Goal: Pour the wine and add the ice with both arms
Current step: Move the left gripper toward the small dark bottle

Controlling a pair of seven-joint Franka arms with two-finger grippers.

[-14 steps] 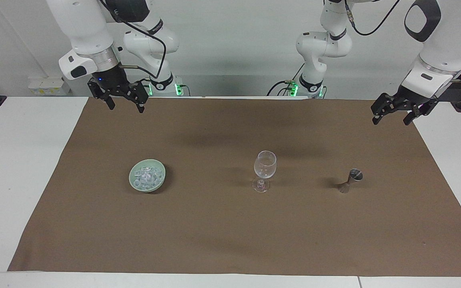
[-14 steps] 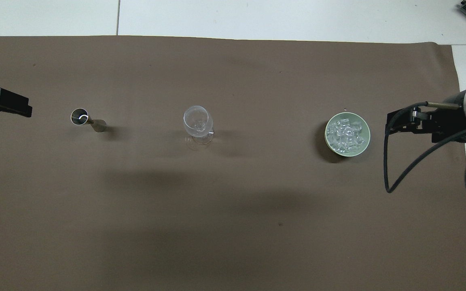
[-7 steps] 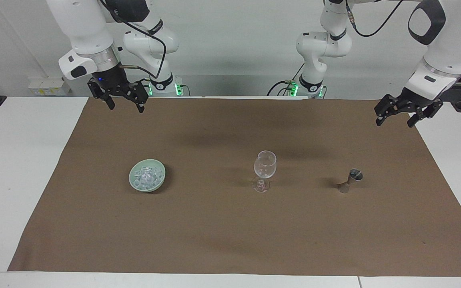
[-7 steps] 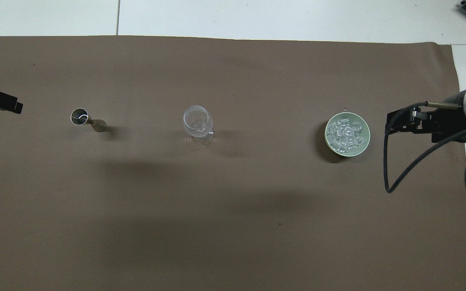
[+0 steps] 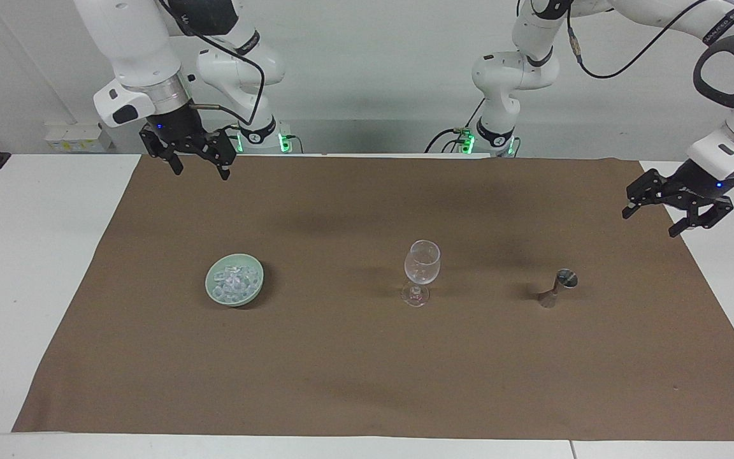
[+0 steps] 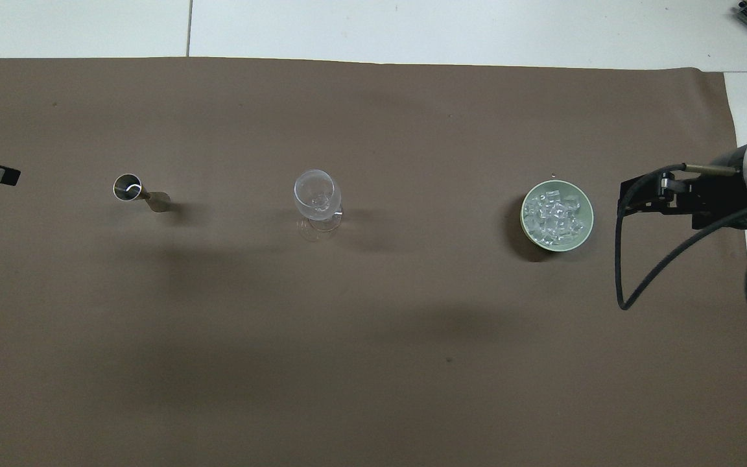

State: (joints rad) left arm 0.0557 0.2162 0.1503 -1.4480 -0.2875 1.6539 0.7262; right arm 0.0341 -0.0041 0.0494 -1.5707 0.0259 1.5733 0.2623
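The ice (image 5: 234, 280) lies in a green bowl (image 5: 215, 294) on the brown mat (image 5: 367, 376), toward the right arm's end. The right gripper (image 5: 199, 164), fingers apart, hangs over the mat at the right arm's end. The left gripper (image 5: 671, 215), fingers apart and empty, hangs over the mat's edge at the left arm's end, so the right arm is better placed for the ice.

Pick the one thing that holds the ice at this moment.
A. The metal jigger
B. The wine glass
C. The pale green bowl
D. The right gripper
C: the ice lies heaped in the pale green bowl, while the wine glass stands empty beside it.
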